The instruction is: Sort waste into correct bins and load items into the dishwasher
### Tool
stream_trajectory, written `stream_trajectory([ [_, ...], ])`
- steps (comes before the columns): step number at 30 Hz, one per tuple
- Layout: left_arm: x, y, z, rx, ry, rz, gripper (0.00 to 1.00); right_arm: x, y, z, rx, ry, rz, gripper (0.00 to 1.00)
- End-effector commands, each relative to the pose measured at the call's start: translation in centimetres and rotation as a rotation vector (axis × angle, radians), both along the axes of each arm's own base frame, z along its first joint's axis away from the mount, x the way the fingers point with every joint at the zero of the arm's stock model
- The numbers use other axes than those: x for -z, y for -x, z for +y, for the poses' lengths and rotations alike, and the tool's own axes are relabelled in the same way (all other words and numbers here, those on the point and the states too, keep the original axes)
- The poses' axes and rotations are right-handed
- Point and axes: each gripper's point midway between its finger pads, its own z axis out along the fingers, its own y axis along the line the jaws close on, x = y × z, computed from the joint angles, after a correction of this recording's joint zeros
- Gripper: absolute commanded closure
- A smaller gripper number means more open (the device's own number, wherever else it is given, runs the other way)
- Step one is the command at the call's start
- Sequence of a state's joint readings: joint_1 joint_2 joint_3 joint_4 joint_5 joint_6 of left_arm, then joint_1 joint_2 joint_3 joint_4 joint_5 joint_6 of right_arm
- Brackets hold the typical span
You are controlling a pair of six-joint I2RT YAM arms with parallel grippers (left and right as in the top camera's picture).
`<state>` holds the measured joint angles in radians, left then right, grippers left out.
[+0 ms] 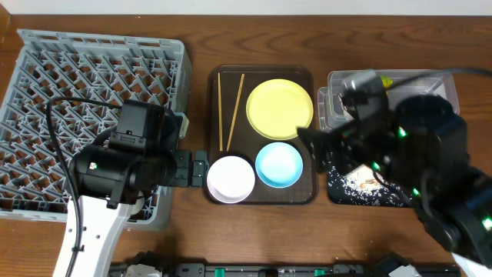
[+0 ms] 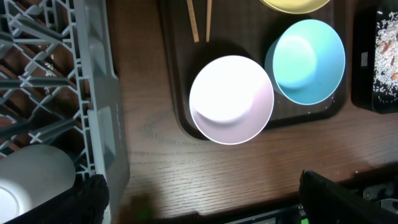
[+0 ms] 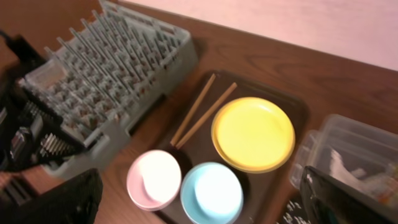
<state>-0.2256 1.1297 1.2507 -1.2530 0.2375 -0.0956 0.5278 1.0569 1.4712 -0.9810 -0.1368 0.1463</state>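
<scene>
The grey dishwasher rack [image 1: 46, 92] lies at the left with a white cup in it. On the brown serving tray [image 1: 261, 198] sit the yellow plate [image 1: 280, 108], the wooden chopsticks [image 1: 231, 108], the white bowl [image 1: 231, 178] and the light blue bowl [image 1: 278, 165]. My left gripper [image 1: 197, 168] is open and empty, just left of the white bowl [image 2: 231, 99]. My right gripper [image 1: 311, 142] is open and empty, above the tray's right edge. The clear tub [image 1: 336, 88] holds a bit of the wrapper [image 1: 384, 79]. The black tray [image 1: 361, 194] holds rice crumbs [image 1: 357, 183]. I can make out the tissue in the clear tub.
The right arm covers most of the clear tub and part of the black tray. The rack's right wall [image 2: 99, 106] is close to my left gripper [image 2: 199, 186]. In the right wrist view my gripper [image 3: 199, 193] hovers near the blue bowl [image 3: 211, 193].
</scene>
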Motion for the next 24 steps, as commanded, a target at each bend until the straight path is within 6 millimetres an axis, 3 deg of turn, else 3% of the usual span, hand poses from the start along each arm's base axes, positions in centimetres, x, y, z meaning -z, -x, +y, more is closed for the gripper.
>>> stream_trajectory([
  [1,-0.4,0.0,0.0,0.015,-0.002,-0.018,0.02,-0.9,0.7,-2.7,0.056,0.09,-0.09,0.01],
  [5,-0.4,0.0,0.0,0.015,-0.002,-0.018,0.02,-0.3,1.8,-6.3,0.18,0.18,-0.098,0.01],
  [9,-0.4,0.0,0.0,0.015,-0.003,-0.018,0.02,0.9,1.1,-9.5,0.333,0.242,-0.137,0.01],
  [13,-0.4,0.0,0.0,0.015,-0.002,-0.018,0.02,3.4,-0.4,-10.8,0.407,0.213,-0.169,0.01],
  [16,-0.4,0.0,0.0,0.015,-0.002,-0.018,0.02,6.5,-1.2,-11.3,0.431,0.171,-0.19,0.01],
  [24,-0.4,0.0,0.0,0.015,-0.002,-0.018,0.02,12.6,-0.5,-13.1,0.49,0.137,-0.231,0.01],
])
